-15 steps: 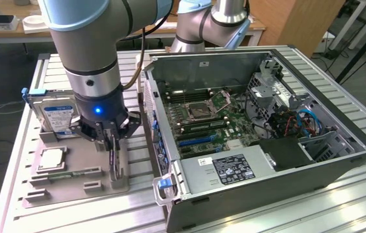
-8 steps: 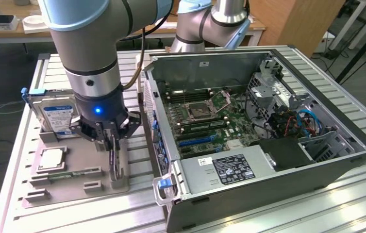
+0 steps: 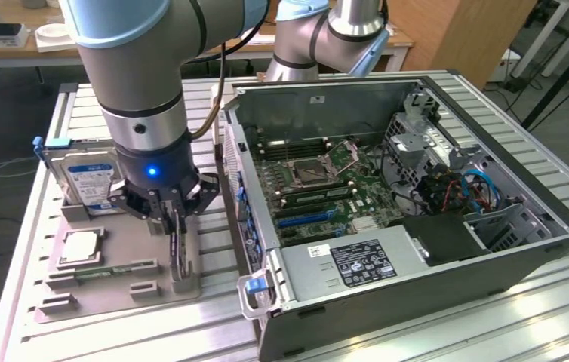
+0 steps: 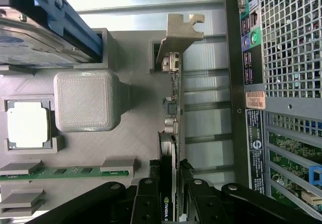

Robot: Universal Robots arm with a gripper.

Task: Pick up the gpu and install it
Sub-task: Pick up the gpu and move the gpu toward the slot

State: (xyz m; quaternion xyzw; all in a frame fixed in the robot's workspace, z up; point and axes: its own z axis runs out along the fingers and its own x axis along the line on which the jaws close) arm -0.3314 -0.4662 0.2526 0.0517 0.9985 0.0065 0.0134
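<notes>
**Claw clamped on the graphics card at its holder**

The gpu (image 4: 170,103), a thin dark circuit card standing on its long edge, sits in a slot along the rim of a matte grey moulded plastic holder (image 4: 138,138). One end carries a pale grey folded metal bracket (image 4: 178,32) with a notched tab. In the wrist view the black claw (image 4: 169,186) grips the opposite end, its fingers (image 4: 150,196) pressed against both faces of the card just above a green-lettered label. The card has not risen from its slot.

From the exterior view, the claw (image 3: 173,221) stands straight down over the gpu (image 3: 179,253), which lies on the side of the holder (image 3: 98,298) nearest the open black computer case (image 3: 526,253).

Other parts share the holder: a silver hard drive with a blue label (image 3: 88,179) propped on edge, a square metal-lidded processor (image 3: 81,245) in a recess, and a narrow green memory stick (image 3: 113,270) lying flat. The wrist view adds a rounded grey block with a finely grained top (image 4: 83,100) between processor and graphics card, and the case's perforated rear panel (image 4: 292,32) close beside the card.

The exterior view alone looks inside the case: a green motherboard (image 3: 315,188), a silver power unit (image 3: 360,260) and blue cables (image 3: 465,188). Everything rests on a ribbed aluminium surface (image 3: 526,320).
</notes>
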